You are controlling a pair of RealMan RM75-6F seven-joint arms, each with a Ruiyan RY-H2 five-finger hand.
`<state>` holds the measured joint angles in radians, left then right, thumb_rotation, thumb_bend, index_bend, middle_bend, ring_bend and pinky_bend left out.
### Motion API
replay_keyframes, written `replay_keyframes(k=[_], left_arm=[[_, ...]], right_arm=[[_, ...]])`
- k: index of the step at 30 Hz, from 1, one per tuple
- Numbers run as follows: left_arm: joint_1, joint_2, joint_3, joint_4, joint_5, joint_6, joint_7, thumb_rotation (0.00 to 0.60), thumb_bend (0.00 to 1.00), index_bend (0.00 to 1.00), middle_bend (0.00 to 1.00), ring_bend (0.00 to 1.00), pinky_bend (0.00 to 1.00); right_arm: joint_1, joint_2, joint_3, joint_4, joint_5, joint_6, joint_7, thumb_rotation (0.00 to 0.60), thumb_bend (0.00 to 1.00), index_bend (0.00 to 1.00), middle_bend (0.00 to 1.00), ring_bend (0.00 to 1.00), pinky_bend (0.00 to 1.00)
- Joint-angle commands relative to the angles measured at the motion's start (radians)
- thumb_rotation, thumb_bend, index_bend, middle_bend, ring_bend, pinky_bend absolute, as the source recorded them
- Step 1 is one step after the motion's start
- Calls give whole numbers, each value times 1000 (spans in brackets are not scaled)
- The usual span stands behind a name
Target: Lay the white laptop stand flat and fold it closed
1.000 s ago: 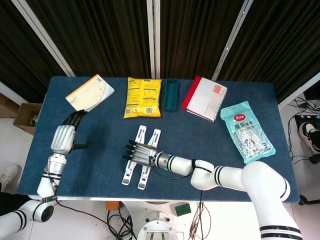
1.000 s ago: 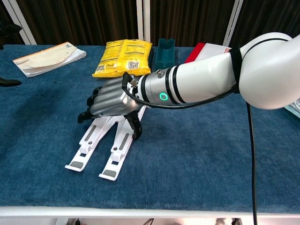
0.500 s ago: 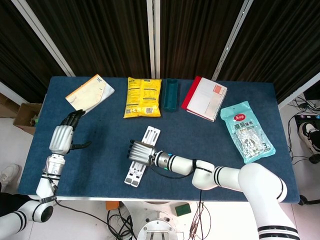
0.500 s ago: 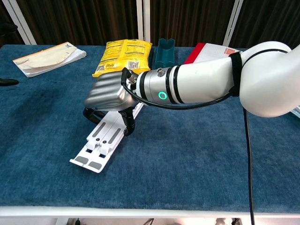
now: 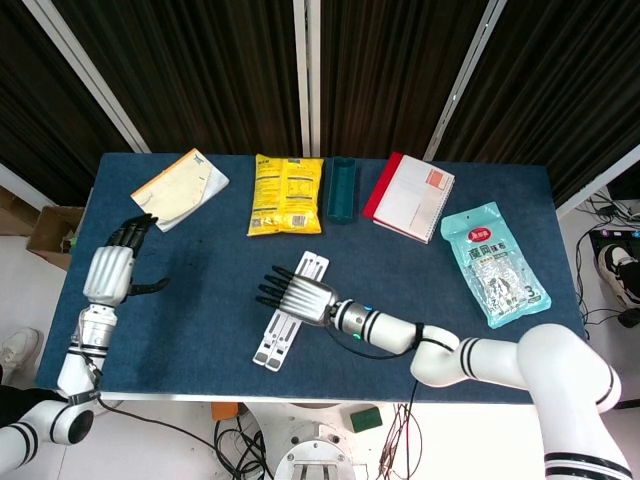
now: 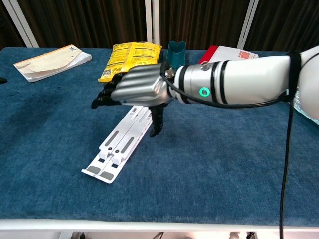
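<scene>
Chest view: right hand [image 6: 137,88] hovers over the folded white laptop stand [image 6: 119,147].

Its fingers [image 6: 102,98] are spread and hold nothing; the stand lies flat on the blue surface [image 6: 209,164] just below them, its two arms side by side. Its long axis runs from under the palm toward the near edge, slanting left. The left hand [image 5: 108,272], fingers also released, hovers well apart at the far left, so the right is nearer.
</scene>
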<state>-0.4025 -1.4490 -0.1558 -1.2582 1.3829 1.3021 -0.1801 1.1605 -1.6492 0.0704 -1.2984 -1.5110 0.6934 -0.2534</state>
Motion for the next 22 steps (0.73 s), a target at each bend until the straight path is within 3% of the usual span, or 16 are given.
replay_keyframes(k=[1, 5, 11, 17, 22], left_arm=[[32, 53, 4, -21, -25, 17, 78, 600, 0, 120, 81, 77, 196], [79, 141, 19, -64, -60, 36, 198, 600, 0, 152, 97, 78, 190], [170, 249, 57, -156, -57, 118, 250, 600, 0, 153, 106, 79, 165], [277, 306, 122, -267, 8, 230, 222, 600, 0, 152, 106, 78, 163], [349, 309, 167, -320, 73, 324, 250, 600, 0, 152, 106, 78, 158]], right_arm=[[-195, 142, -16, -169, 93, 229, -110, 600, 41, 0, 102, 0, 0], [-382, 289, -55, -304, 121, 461, -136, 600, 62, 0, 130, 0, 0], [-621, 477, -126, -396, 127, 699, 0, 600, 61, 0, 117, 0, 0], [-821, 580, -194, -391, 119, 856, 117, 600, 61, 0, 104, 0, 0], [-928, 618, -215, -380, 103, 923, 202, 600, 61, 0, 101, 0, 0]])
